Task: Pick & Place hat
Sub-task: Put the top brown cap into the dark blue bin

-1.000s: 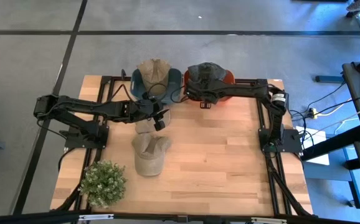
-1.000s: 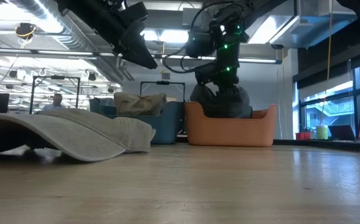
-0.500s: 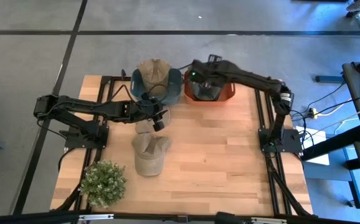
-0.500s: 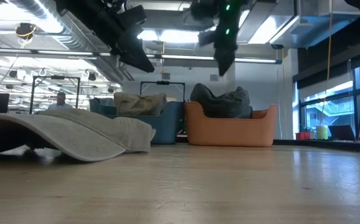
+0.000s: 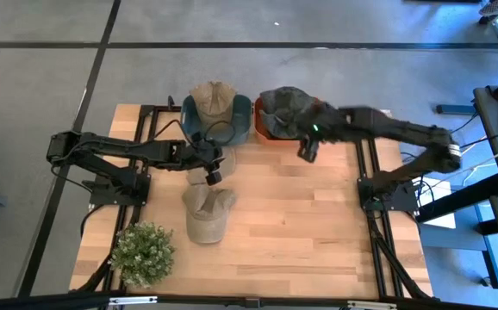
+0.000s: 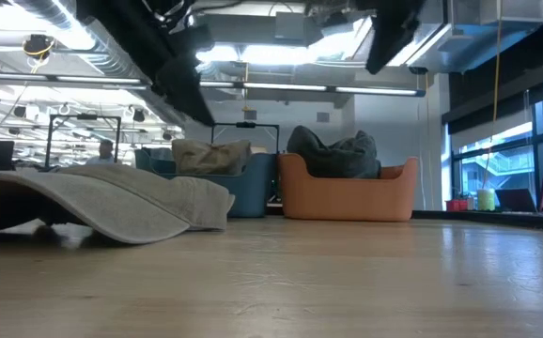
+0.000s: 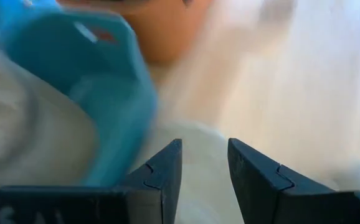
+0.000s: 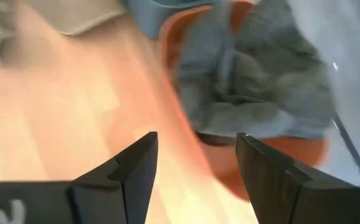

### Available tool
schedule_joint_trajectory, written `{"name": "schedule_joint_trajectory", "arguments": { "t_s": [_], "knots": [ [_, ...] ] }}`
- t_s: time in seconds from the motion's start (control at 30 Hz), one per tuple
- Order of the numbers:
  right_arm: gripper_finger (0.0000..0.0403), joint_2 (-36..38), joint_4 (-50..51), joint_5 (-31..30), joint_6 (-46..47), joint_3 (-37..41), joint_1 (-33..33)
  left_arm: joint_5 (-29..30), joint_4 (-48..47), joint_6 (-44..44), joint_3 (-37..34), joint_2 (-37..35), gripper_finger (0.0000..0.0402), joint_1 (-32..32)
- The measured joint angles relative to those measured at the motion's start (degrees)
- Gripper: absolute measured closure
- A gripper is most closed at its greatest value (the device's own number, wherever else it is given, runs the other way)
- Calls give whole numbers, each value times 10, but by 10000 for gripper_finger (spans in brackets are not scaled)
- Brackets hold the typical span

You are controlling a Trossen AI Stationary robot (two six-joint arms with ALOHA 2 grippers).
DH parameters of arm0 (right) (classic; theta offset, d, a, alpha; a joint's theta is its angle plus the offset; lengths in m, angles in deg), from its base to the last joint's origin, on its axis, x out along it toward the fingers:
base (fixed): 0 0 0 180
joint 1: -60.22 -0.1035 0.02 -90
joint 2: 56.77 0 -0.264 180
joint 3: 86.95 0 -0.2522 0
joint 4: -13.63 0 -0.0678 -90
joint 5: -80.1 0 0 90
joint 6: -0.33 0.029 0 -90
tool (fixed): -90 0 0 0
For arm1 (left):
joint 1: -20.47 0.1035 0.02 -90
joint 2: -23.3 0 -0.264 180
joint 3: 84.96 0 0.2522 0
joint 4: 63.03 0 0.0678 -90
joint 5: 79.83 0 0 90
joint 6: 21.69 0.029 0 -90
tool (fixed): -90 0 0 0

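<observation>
A dark grey hat lies heaped in the orange bin at the table's far edge. My right gripper hangs open in the air, nearer than that bin, holding nothing. A beige hat fills the blue bin. Another beige hat rests on the table by its brim and crown. My left gripper is open, just near of the blue bin, above another pale hat. Whether it touches that hat does not show.
A potted plant stands at the table's near left corner. Bare wood spans the middle and right of the table. The two bins sit side by side at the far edge, with the arm bases on either side.
My right gripper has risen off the dark grey hat in the orange bin and swung toward the table's near edge. The hat has stayed in the bin. My left gripper has shifted slightly toward the near edge.
</observation>
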Motion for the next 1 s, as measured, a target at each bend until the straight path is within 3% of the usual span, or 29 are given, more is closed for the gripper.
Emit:
{"name": "schedule_joint_trajectory", "arguments": {
  "t_s": [0.17,0.27,0.5,0.67,1.0],
  "knots": [
    [186,82,-157,1,9,167,-53,-112,-69,-33,0,0,277,-1],
    [186,108,-231,0,10,229,-63,-123,-92,-116,0,0,277,-1],
    [186,120,-292,-1,6,279,-65,4,-203,-380,0,0,288,1],
    [186,117,-312,-1,-23,284,-65,80,-264,-516,0,0,296,1],
    [186,117,-315,-1,-46,284,-65,108,-328,-698,-27,0,300,-5]
  ]
}}
